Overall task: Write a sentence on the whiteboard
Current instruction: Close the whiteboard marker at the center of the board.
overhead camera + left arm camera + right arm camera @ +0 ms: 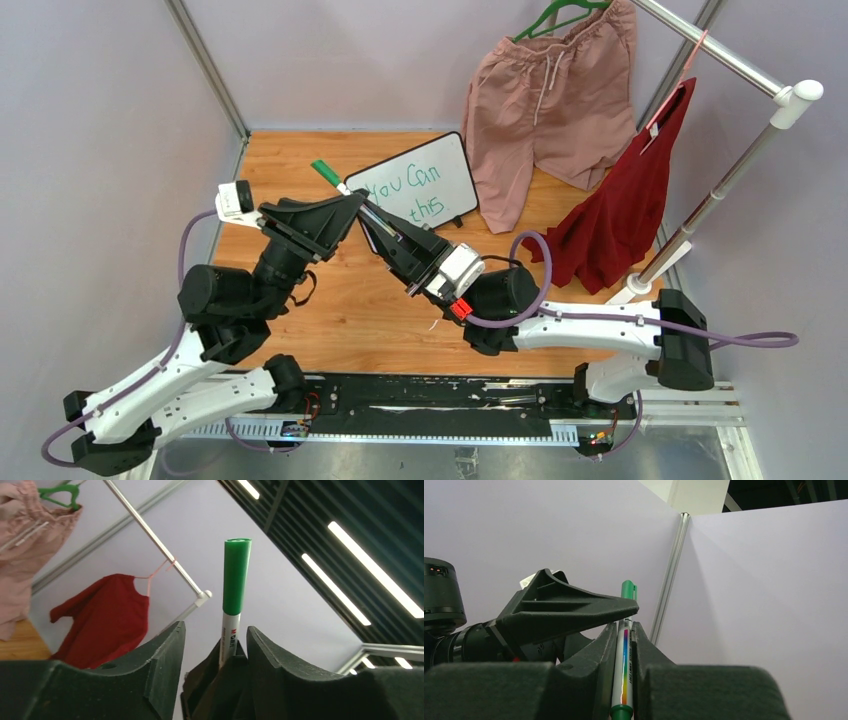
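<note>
Wooden table (pixel 350 320), whiteboard (pixel 415 185) near far edge

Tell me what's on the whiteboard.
Green words "You Can" above "this" on the whiteboard. Its lower left is covered by the right fingers and marker, so any writing there is hidden.

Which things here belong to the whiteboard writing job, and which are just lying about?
Job: whiteboard, green sentence on it, green marker, right tool clamped on the marker, left tool open around it.
Lying about: pink shorts, red shirt, clothes rail.
</note>
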Robot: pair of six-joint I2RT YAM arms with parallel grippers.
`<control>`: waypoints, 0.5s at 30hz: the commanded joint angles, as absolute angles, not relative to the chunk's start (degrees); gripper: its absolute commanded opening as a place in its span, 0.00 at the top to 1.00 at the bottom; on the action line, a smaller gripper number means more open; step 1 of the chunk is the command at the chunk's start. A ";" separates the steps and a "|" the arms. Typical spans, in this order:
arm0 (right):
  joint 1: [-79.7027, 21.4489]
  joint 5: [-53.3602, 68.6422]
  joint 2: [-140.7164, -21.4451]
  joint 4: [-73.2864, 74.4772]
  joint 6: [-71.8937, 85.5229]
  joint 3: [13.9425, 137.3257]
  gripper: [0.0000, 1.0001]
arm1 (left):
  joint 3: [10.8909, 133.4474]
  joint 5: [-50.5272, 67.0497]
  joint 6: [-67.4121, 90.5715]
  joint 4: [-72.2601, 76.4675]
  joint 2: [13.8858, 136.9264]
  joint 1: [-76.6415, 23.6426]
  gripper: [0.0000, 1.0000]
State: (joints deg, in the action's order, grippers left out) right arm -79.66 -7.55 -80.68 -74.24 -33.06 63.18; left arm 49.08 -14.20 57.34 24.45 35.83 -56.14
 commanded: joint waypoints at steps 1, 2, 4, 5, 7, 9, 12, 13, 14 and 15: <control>-79.79 -7.88 -77.68 -75.06 -32.78 61.72 1.00 | 49.43 -13.52 54.33 19.00 34.20 -56.60 0.42; -79.95 -7.84 -77.43 -74.98 -32.68 61.39 1.00 | 49.52 -14.26 53.94 18.65 33.73 -56.60 0.38; -80.15 -7.74 -76.77 -74.90 -32.55 60.70 1.00 | 49.57 -15.46 52.97 18.40 33.00 -56.60 0.30; -80.23 -7.54 -76.35 -74.78 -32.42 60.34 1.00 | 49.69 -16.04 52.54 18.17 32.62 -56.60 0.27; -80.33 -7.23 -75.38 -74.51 -31.89 59.49 1.00 | 50.03 -17.07 51.35 17.63 31.76 -56.60 0.21; -80.41 -6.32 -74.03 -73.78 -30.73 58.48 1.00 | 50.54 -18.16 50.15 16.90 31.23 -56.60 0.16; -80.42 -5.01 -71.92 -72.20 -28.68 57.17 1.00 | 51.17 -19.29 48.79 16.44 30.33 -56.60 0.15; -80.46 -4.36 -71.21 -71.41 -28.05 56.80 1.00 | 51.35 -19.36 48.44 16.44 30.22 -56.60 0.16; -80.48 -3.93 -70.62 -70.24 -27.59 56.62 1.00 | 51.67 -19.17 48.13 16.44 30.28 -56.60 0.17; -80.50 -3.68 -70.15 -69.40 -27.00 56.39 1.00 | 51.94 -18.93 47.80 16.44 30.38 -56.60 0.18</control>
State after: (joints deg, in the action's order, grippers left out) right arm -79.79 -6.26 -73.25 -70.89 -30.44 57.41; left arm 49.78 -17.34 51.07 16.88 30.83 -56.38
